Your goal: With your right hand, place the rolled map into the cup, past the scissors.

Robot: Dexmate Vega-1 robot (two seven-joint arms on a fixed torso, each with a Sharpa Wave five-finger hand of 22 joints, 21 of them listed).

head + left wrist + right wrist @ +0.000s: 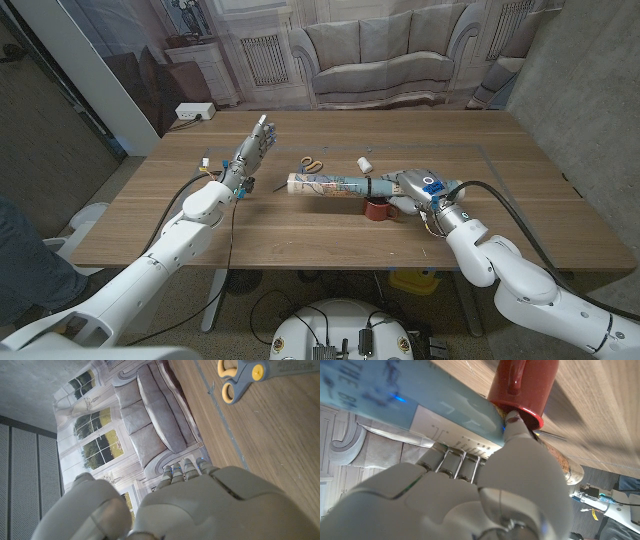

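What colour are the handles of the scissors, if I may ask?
Orange-yellow; the scissors show it best in the left wrist view.

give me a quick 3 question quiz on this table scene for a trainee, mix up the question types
1. True or false: the right hand holds the rolled paper map.
2. Multiple choice: the scissors with orange handles lie (A) inside the red cup, (B) on the wooden table beyond the map, (C) in the left hand.
3. Fill in: the left hand is raised with its fingers apart and holds ____.

Key
1. True; the map is level, close above the dark red cup.
2. B
3. nothing
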